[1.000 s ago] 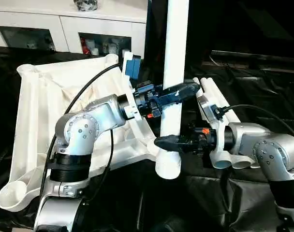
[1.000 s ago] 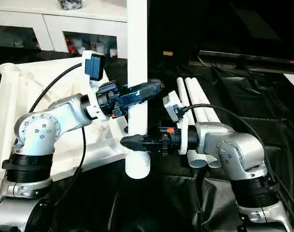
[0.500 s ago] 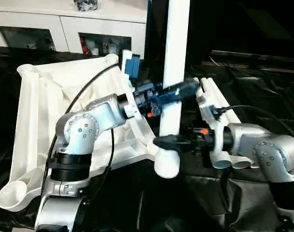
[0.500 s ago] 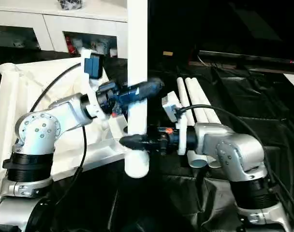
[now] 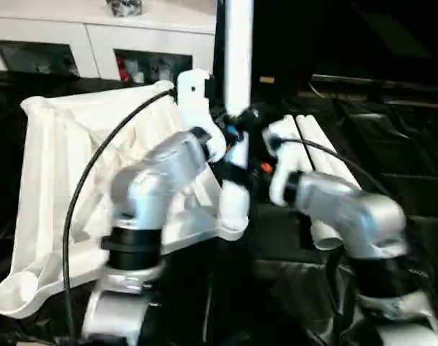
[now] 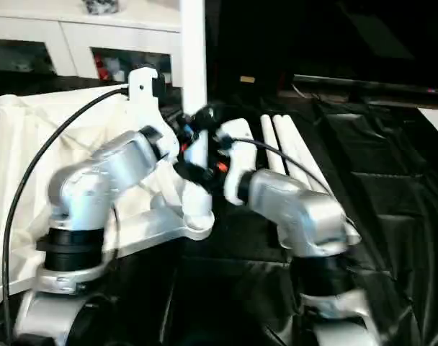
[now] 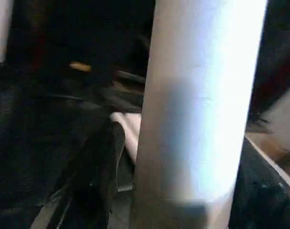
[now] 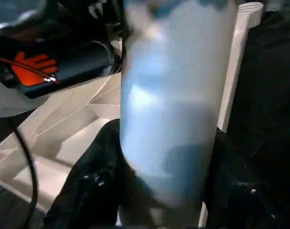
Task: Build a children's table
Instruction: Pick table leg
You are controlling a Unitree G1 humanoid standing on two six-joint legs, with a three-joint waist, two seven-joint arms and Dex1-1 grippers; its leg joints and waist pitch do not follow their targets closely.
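Leg (image 5: pixel 238 65): white tapered tube, upright at the centre of the frame, its lower end at the near corner socket (image 5: pixel 232 225) of the children's table top (image 5: pixel 60 144). Whether it was seated there or only resting on the rim could not be told.

Children's table top: white, ribbed underside up, lying across the left half of the frame on the black-draped table (image 5: pixel 392 144).

Spare legs (image 5: pixel 316 140): lying side by side, right of centre, just beyond your right forearm.

Right tool (image 5: pixel 237 173): clamped on the leg low down, one black finger on each side of the tube.

Left tool (image 5: pixel 240 119): at the leg, higher up. You could not tell whether it gripped.

Cabinet (image 5: pixel 96 36): white, upper left, no part of the job.

Step in hand, as judged: bringing the leg to the socket and pressing it home. To do it well, you needed to keep the tube plumb over the socket, with both tools on one axis so neither levered it sideways. You also needed to press straight down, not at a slant. The top lay flat on the table and looked liable to slide or rock under a skewed push.
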